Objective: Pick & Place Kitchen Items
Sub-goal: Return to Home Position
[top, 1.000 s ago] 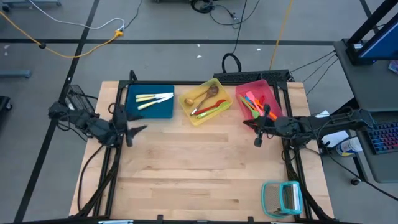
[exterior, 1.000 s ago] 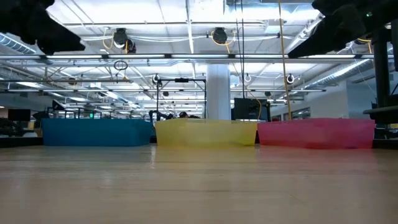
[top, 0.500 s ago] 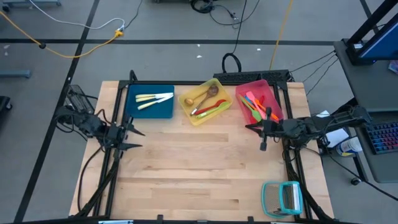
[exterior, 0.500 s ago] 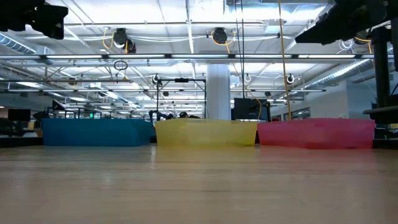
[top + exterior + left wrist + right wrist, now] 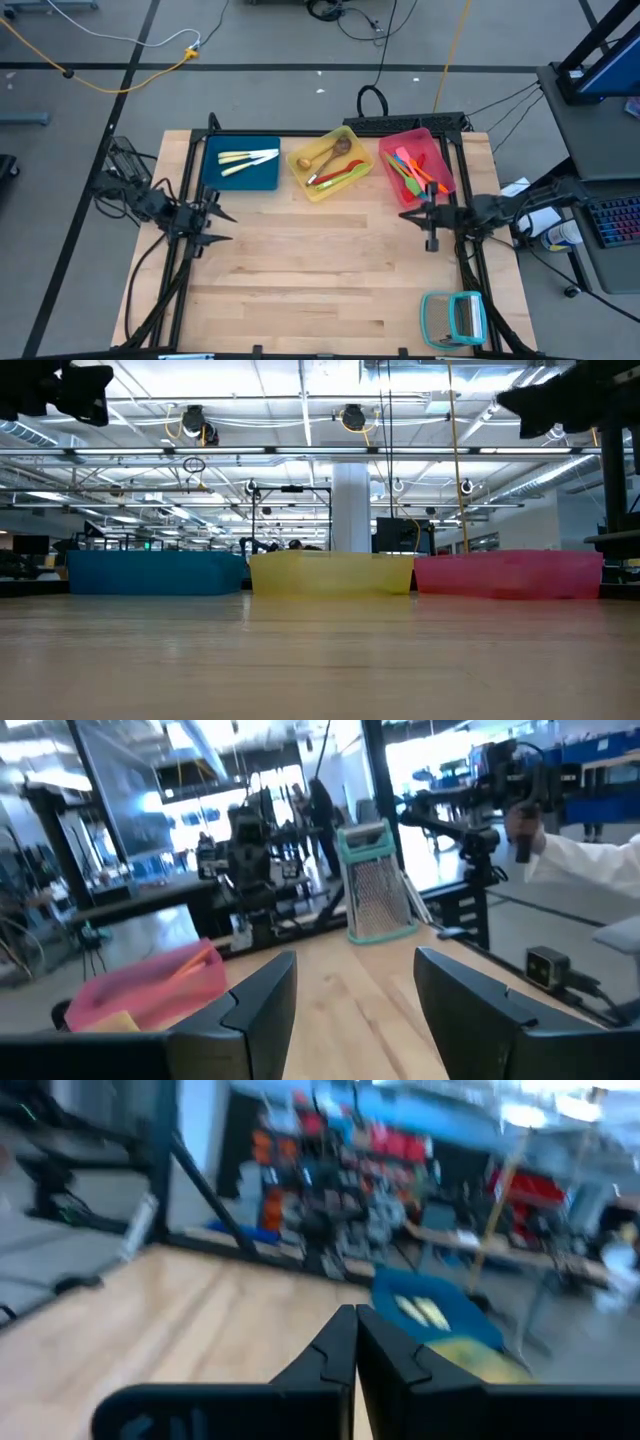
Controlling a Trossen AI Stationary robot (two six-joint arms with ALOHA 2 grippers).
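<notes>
Left gripper (image 5: 355,965) hovering left of the yellow plastic tray (image 5: 360,152), fingers half open, right gripper (image 5: 355,1320) hovering right of it, fingers pressed together, red silicone spatula (image 5: 335,179) lying inside it

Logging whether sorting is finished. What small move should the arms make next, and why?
Probably pull both arms back to rest: the utensils all lie in the blue tray, yellow tray and pink tray, none on the table; left gripper is open and empty, right gripper shut on nothing.
</notes>
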